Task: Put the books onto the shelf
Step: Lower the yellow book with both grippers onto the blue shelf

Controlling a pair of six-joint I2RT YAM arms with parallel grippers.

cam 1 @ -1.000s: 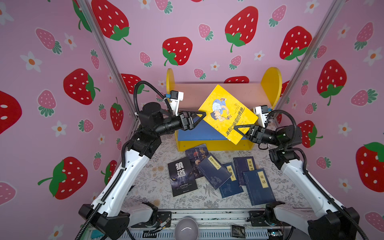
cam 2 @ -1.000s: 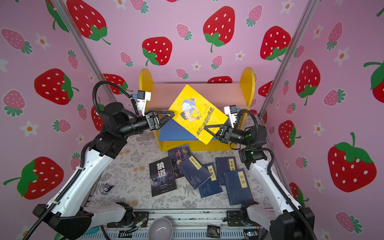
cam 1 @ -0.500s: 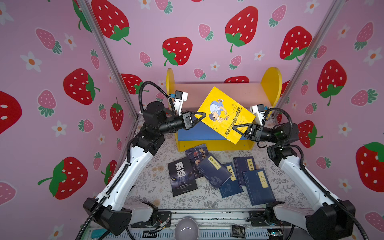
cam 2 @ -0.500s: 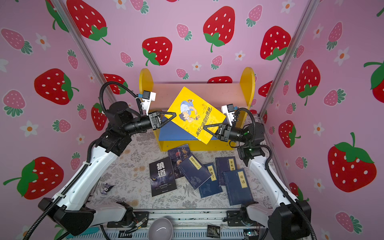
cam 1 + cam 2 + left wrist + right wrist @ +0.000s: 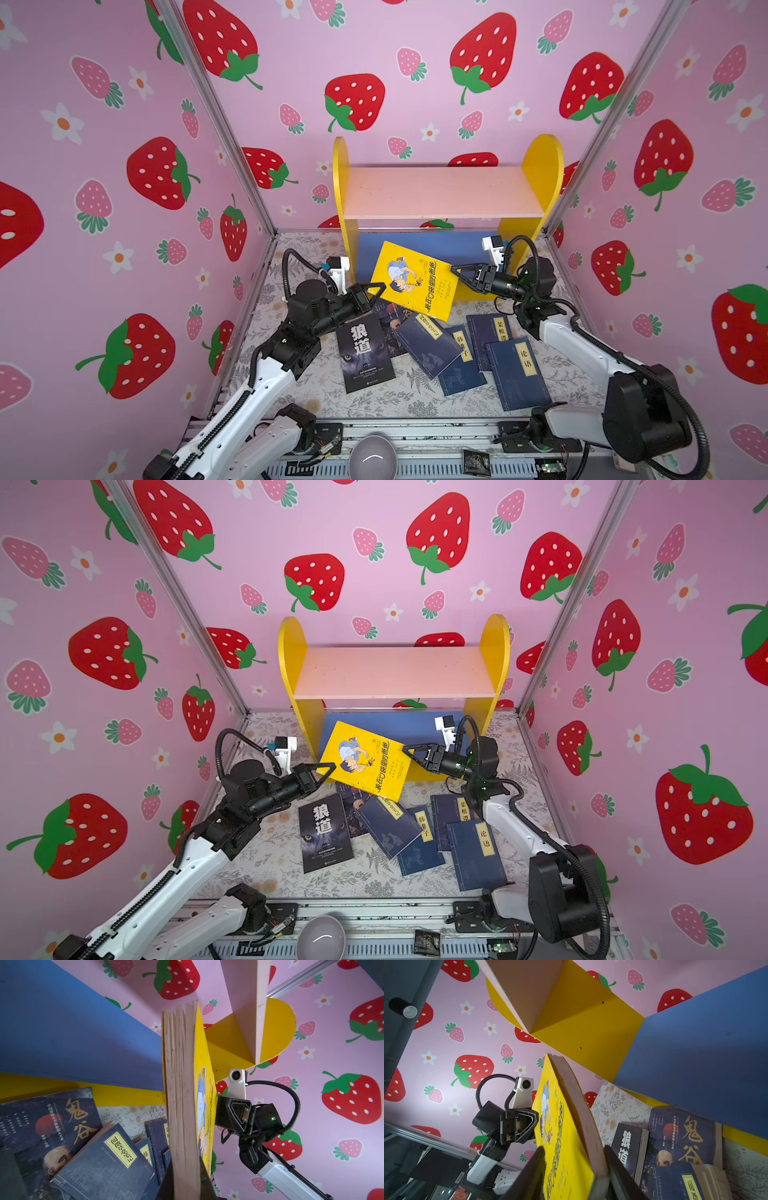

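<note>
One yellow book (image 5: 415,282) is hanging tilted in the air. It is low, just in front of the blue lower board (image 5: 436,249) of the one shelf (image 5: 440,193). The shelf is standing by the back wall, and it is showing two boards, one pink and one blue.

Two grippers are reaching for this book. The left gripper (image 5: 380,289) is pinching the book's lower left corner, with its jaws pressed tight on the pages. The right gripper (image 5: 455,270) is sitting at the book's right edge. One of its fingers (image 5: 533,1169) is on each side of the book, but I cannot tell if they are squeezing it.

Six more books are lying on the flowery floor (image 5: 316,386) in front of the shelf. Four navy books (image 5: 517,374) are showing yellow labels. One black book (image 5: 363,353) is showing white letters. One dark book (image 5: 52,1126) is showing a man's face. Some are overlapping. That is making seven books.
</note>
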